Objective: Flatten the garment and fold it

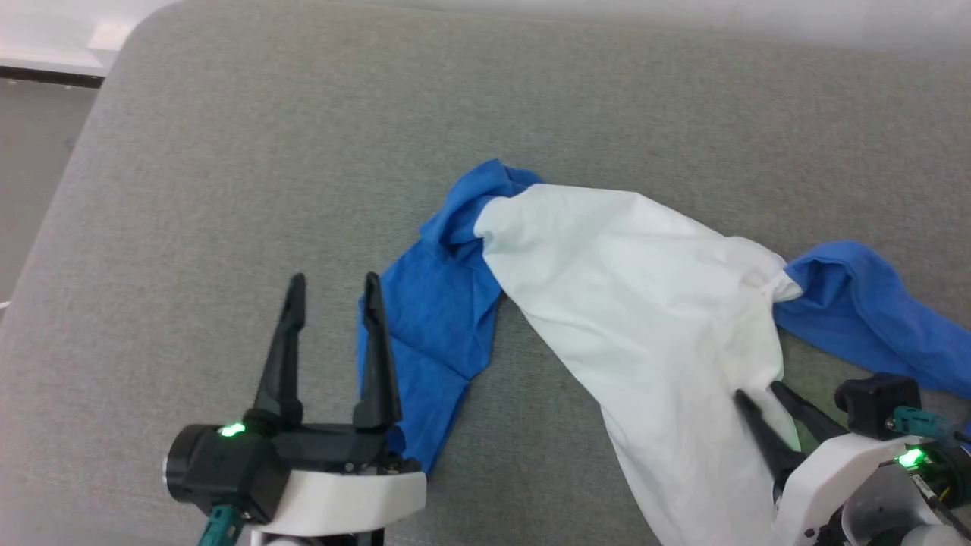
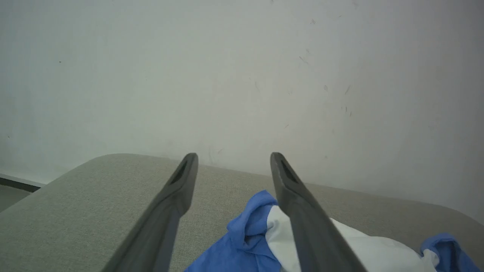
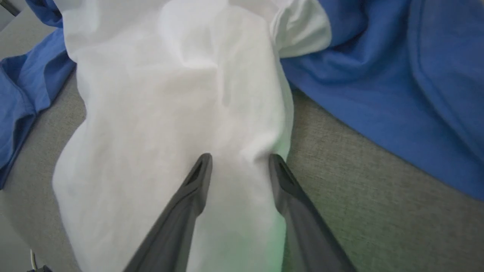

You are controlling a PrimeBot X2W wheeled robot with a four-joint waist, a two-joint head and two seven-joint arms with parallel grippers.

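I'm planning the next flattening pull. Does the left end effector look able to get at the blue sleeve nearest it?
Probably yes. The left end effector stands open, and the blue sleeve lies on the grey surface right beside it, with nothing between them.

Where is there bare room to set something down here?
Bare: the far strip of grey surface beyond the shirt, and the left side around the left pincer. Crowded: near right, where the right pincer sits over the shirt.
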